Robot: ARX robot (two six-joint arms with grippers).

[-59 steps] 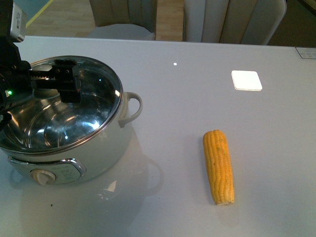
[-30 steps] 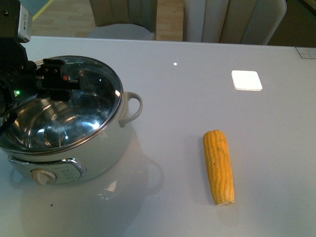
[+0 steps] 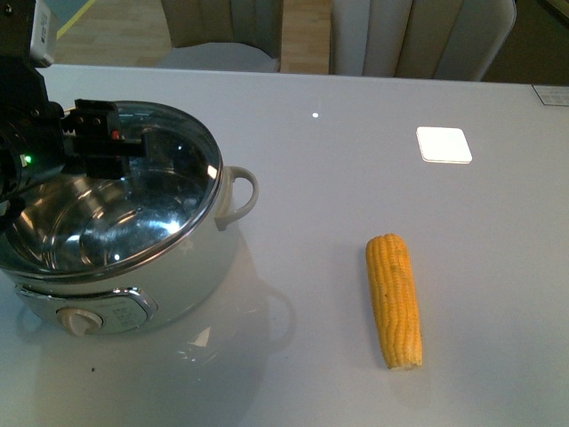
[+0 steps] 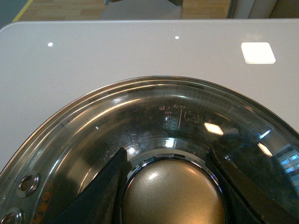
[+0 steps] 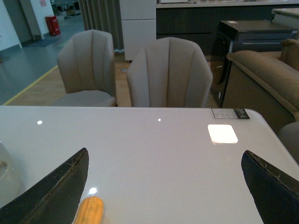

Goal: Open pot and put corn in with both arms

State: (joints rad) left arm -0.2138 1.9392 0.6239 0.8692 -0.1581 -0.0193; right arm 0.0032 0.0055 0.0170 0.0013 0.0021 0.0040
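A glossy pale table [image 3: 338, 178] fills most of the front view, and upholstered chairs [image 5: 169, 74] are seen beyond its far edge. The pot [image 3: 182, 267] is stood on the left part of the table, with its looped handle [image 3: 238, 196] turned to the right and its cream dial [image 3: 78, 320] set on the near side. The pot is covered by a glass lid [image 3: 169, 178] with a steel rim. Whether the lid is raised off the pot at any side cannot be told.

The left gripper [image 3: 100, 140] is held over the far left part of the lid, and a green light [image 3: 25, 160] is lit on the arm behind it. In the left wrist view its two fingers [image 4: 103, 191] are pressed against opposite sides of the bronze knob [image 4: 173, 196] at the middle of the lid, so the knob is clamped between them.

The right gripper [image 5: 164, 151] is seen only in its own wrist view. Its fingers [image 5: 56, 186] are spread wide, with nothing held between them and the table and the corn seen below.

The corn [image 3: 394, 298] is laid on the table to the right of the pot and well apart from it, lengthwise from near to far, with the rounded end far. A bright white square [image 3: 444, 144] is seen on the table beyond the corn.
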